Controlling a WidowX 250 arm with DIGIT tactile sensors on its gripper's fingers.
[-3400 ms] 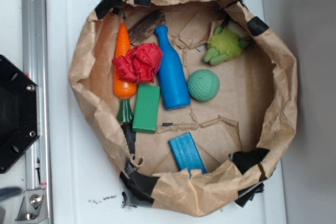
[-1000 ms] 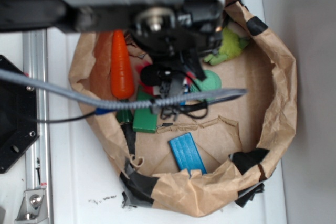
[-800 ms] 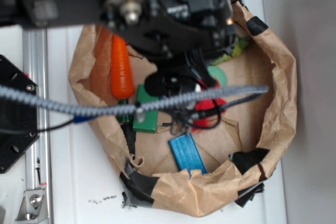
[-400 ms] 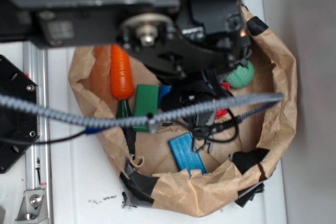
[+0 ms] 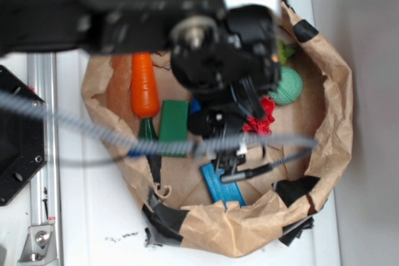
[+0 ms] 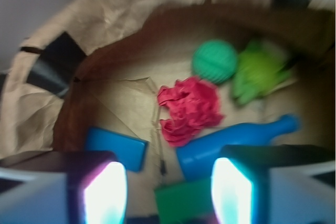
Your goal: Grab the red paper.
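Two fingers of the gripper (image 6: 168,192) stand apart, empty, above the red paper (image 6: 189,109), which lies loose beside the bottle (image 6: 236,137) and ball (image 6: 214,62).

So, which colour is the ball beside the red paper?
Green; the ball shows best in the wrist view, near the red paper.

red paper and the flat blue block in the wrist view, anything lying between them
Nothing: in the wrist view only bare brown paper floor separates the red paper from the flat blue block.
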